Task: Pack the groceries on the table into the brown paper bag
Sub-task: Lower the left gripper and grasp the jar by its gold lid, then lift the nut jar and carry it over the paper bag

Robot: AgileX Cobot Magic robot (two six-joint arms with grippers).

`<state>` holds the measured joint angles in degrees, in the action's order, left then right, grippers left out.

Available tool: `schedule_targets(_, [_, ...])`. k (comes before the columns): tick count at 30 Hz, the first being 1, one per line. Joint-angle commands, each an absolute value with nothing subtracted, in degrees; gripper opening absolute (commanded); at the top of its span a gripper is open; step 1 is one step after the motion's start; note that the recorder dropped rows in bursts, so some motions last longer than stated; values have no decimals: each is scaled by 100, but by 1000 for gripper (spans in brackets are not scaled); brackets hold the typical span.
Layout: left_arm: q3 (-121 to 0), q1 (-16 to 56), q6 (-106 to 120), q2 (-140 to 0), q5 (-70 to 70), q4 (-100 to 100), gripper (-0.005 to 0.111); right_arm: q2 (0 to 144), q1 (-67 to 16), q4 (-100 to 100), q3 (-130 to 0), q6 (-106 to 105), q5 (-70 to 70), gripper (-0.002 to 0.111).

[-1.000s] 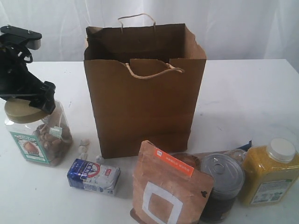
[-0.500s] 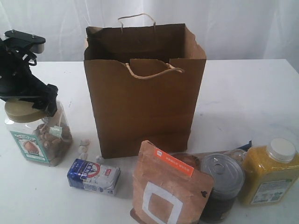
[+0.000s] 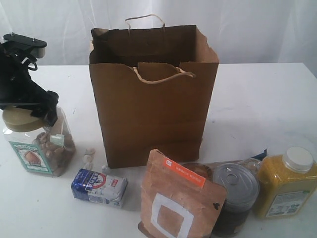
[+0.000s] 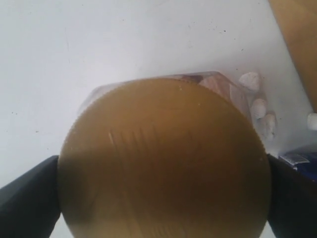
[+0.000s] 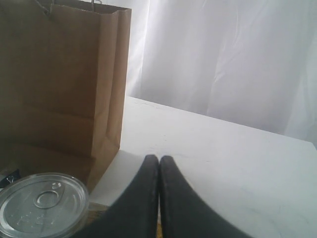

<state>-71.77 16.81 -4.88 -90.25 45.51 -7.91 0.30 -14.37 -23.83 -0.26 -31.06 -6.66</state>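
Now, left gripper [image 3: 28, 110]: jaws spread wide over the top of the clear nut jar [image 3: 42, 146], with one black finger [image 4: 29, 198] on each side of the gold lid [image 4: 163, 163]. They sit close against its rim, but real contact cannot be told.
Right gripper [image 5: 159, 161]: fingers pressed together with nothing between them, above the table [image 3: 257, 99] near the tin can [image 5: 42, 203].
Nut jar's place: upright at the left of the table, apart from the brown paper bag [image 3: 153, 114]; small white scraps [image 3: 89, 157] lie just beside its base.
Surface: wide flat white tabletop with faint specks and scuffs.
Room: a white draped curtain [image 3: 257, 29] hangs behind the table.
Bag: upright at the middle, mouth open, creased, with twisted cord handles and no print.
Front row: small blue-white packet [image 3: 99, 187], brown pouch [image 3: 173, 203], then the tin can and the yellow white-capped jar [image 3: 286, 183]. The blue end of the spaghetti pack [image 3: 259, 155] peeks out behind the last two.
Nut jar label: green border and a picture of a nut; the words are too small to read.
Packet: a red mark on white; the lettering is unreadable.
Pouch: a white square outline and an orange strip with tiny white print, illegible.
Yellow jar label: green and white, text too small to read.
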Motion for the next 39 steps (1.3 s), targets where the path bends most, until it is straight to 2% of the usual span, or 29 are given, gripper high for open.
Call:
schedule_targets(1, [-7069,1666,-429,-9145,5094,-875,32,0,-1423,-2372,0,-3122,-634,0])
schedule_targets(4, [-7069,1666,-443,-9145,5057,-864,0,0,-1423,-2372,0,-3122,-634,0])
schedule_targets(11, [-7074,1666,-428,-8996,5301,-864,0,0,-1423,-2372,0,-3122,-634,0])
schedule_targets(22, [-7484,1666,-306,-7695,5595,-664,0,0,-1423,-2372,0,-3122,-634,0])
schedule_targets(32, [-9415,1666,-98,-7267,5965,-67,0,0,-1423,-2372,0,-3122,-634,0])
schedule_targets(39, [-10468,1666,461,-7313,5751,1367,0,0,-1423,-2372,0,-3122,-634,0])
